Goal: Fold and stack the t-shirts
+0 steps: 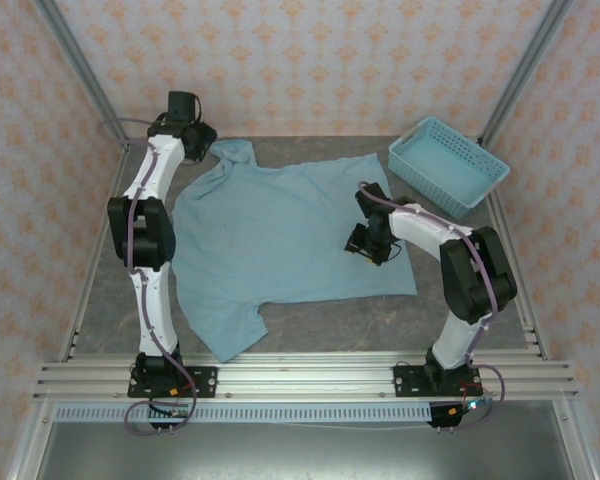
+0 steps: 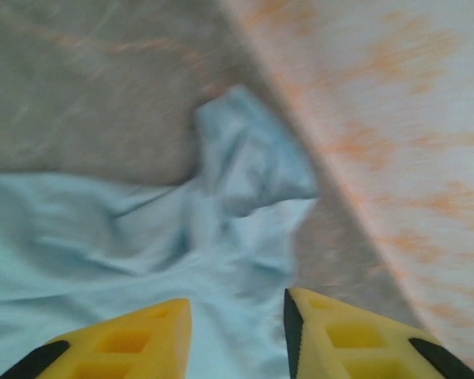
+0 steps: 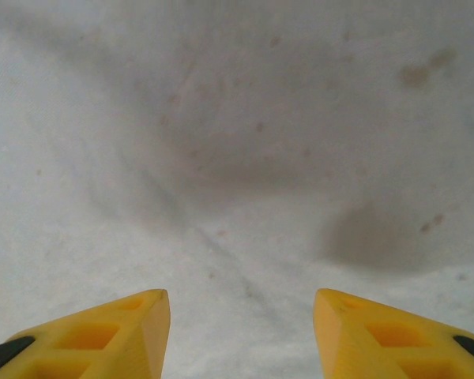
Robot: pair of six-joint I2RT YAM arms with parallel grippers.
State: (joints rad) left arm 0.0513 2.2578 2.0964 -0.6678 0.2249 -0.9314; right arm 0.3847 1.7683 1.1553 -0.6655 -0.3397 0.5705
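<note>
Grey table [image 1: 330,322]: light blue cotton t-shirt [image 1: 280,235] lies crosswise, hem pointing right.
The left wrist shows us its rumpled sleeve [image 2: 249,150]; left gripper [image 2: 237,306] and right gripper [image 3: 241,296] both spread.

One t-shirt [image 1: 280,240], one basket [image 1: 430,190], one counter [image 1: 380,325], and two hands: left hand [image 2: 237,304] and right hand [image 3: 241,296], each with two fingers [image 2: 126,339].
</note>
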